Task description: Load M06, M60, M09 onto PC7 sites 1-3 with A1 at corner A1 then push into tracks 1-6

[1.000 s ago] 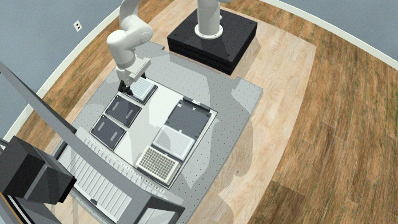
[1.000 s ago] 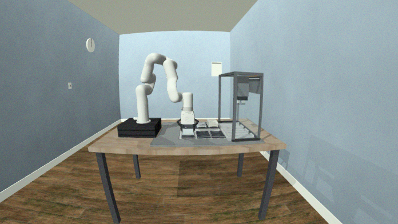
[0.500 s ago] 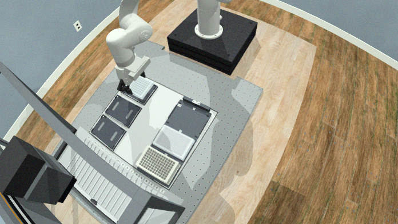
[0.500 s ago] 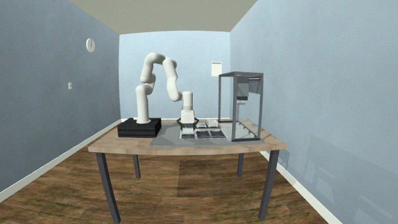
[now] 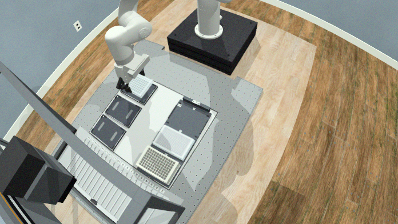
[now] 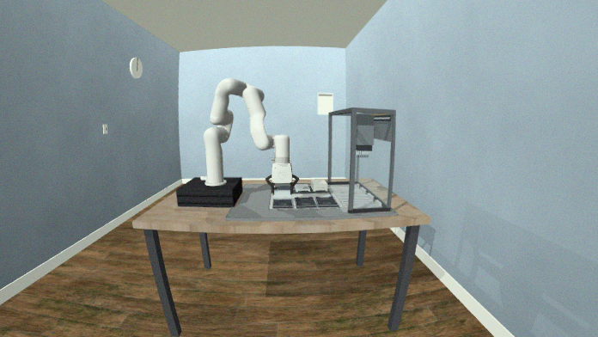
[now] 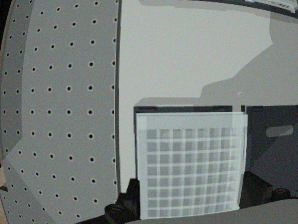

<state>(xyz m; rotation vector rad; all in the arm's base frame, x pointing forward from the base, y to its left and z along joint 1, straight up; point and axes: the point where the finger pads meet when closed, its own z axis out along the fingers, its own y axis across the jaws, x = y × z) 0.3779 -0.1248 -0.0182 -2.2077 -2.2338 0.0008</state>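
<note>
White, translucent 96-well plate M06 (image 5: 140, 86) (image 6: 282, 194) (image 7: 192, 165): gripped across its sides by our black-fingered gripper (image 5: 134, 80) (image 6: 283, 192) (image 7: 192, 193), raised just above dark nest S1 (image 5: 147, 99) (image 6: 283, 203) (image 7: 185, 108). Dark, slotted nests S2 (image 5: 121, 111) (image 6: 305, 202) (image 7: 270, 150) and S3 (image 5: 107, 132) (image 6: 327, 201): both unoccupied. Dark, flat carrier PC7 (image 5: 188, 120): on the pale apron (image 5: 155, 104) (image 7: 190, 50), bearing white, fine-welled plate M60 (image 5: 174, 142) (image 6: 302, 187) mid-carrier and cream deep-well block M09 (image 5: 158, 164) (image 6: 319, 185) at the rail end; we see site 1 bare.
</note>
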